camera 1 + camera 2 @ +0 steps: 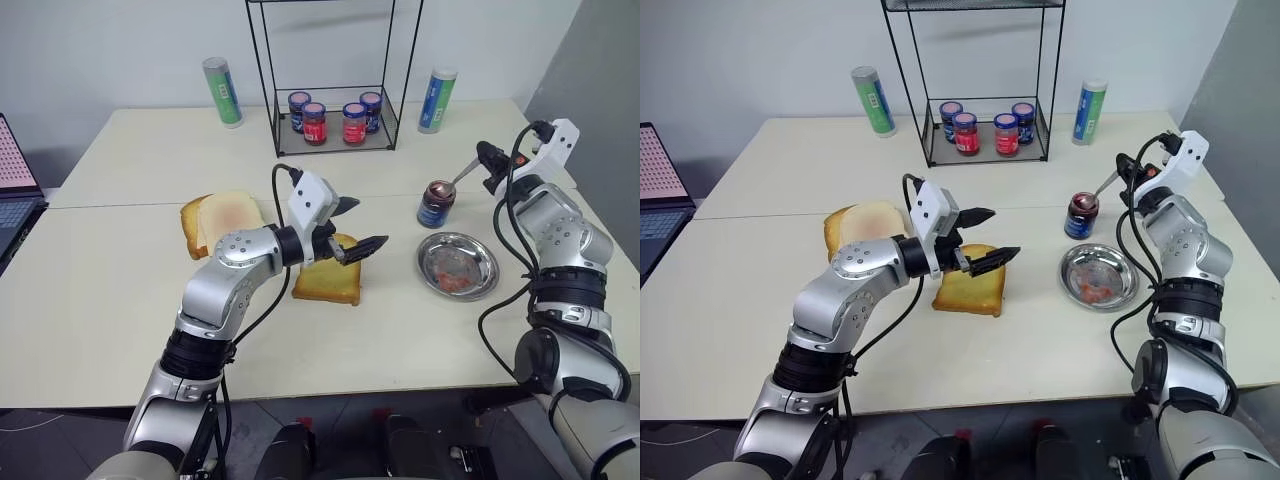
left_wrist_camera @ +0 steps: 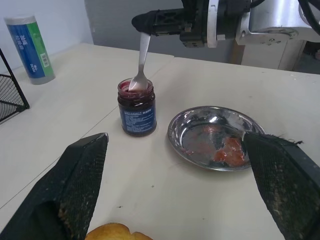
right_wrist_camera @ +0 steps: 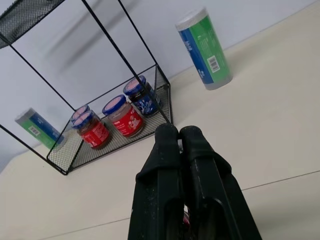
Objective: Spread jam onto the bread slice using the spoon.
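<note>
The open jar of jam (image 1: 436, 204) stands right of centre on the table, beside a round steel dish (image 1: 458, 265). The spoon (image 2: 141, 60) stands with its bowl dipped in the jam (image 2: 135, 88). My right gripper (image 1: 488, 160) is shut on the spoon's handle, above and to the right of the jar. The golden bread slice (image 1: 328, 283) lies flat at the table's middle. High above the slice's far edge hovers my left gripper (image 1: 358, 226), open and empty, pointing toward the jar. In the right wrist view the right gripper's fingertips (image 3: 167, 132) are pressed together.
The dish holds red smears (image 2: 225, 150). Paler bread slices (image 1: 225, 220) lie left of the left arm. A black wire rack (image 1: 335, 120) with several small jars stands at the back, flanked by two green-and-blue tubes (image 1: 222, 92) (image 1: 437, 100). A laptop (image 1: 15, 190) sits at far left.
</note>
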Controlling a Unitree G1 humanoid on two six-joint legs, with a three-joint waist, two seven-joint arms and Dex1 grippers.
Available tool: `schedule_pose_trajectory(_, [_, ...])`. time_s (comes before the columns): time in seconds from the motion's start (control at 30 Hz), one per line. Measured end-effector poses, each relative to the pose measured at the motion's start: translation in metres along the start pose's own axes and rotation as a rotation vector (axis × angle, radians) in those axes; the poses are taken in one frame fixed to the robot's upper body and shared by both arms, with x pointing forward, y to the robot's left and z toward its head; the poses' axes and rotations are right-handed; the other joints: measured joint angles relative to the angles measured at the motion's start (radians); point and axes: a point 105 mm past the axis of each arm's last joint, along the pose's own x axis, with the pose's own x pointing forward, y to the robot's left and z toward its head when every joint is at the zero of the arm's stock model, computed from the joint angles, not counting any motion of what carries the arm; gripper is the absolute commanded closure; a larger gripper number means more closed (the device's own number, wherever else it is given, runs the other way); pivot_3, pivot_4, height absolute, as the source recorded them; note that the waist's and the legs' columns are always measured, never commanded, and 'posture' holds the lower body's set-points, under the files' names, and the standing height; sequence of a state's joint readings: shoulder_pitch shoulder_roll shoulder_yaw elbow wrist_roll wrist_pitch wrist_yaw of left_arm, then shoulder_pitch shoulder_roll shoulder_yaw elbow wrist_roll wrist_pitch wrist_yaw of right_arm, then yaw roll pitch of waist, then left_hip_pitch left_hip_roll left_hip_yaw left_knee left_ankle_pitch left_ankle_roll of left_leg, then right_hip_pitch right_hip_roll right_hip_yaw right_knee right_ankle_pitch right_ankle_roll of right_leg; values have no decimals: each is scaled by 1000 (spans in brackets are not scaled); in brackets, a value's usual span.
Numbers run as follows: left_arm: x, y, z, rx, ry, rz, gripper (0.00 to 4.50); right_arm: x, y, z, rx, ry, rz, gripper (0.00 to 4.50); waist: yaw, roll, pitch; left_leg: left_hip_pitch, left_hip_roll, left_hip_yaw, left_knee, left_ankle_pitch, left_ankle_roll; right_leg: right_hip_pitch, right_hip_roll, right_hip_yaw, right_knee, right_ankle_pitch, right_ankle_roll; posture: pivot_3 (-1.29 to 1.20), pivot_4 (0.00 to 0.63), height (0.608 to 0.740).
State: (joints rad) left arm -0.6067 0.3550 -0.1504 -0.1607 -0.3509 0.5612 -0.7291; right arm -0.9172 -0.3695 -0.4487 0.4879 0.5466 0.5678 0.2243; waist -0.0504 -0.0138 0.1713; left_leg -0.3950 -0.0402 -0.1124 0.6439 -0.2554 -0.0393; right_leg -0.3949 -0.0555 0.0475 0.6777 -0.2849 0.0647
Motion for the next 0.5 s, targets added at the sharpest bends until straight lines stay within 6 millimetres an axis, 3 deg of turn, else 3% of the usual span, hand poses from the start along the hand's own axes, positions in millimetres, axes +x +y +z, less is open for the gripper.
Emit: schedule_pose_trajectory(0.5, [0,0,0,1,2,1,0,-2,-13,-7,155,13,-65,4339,0,0,0,-1,0,0,0,0,0,-1,0,0,0,0,0,0,150,740])
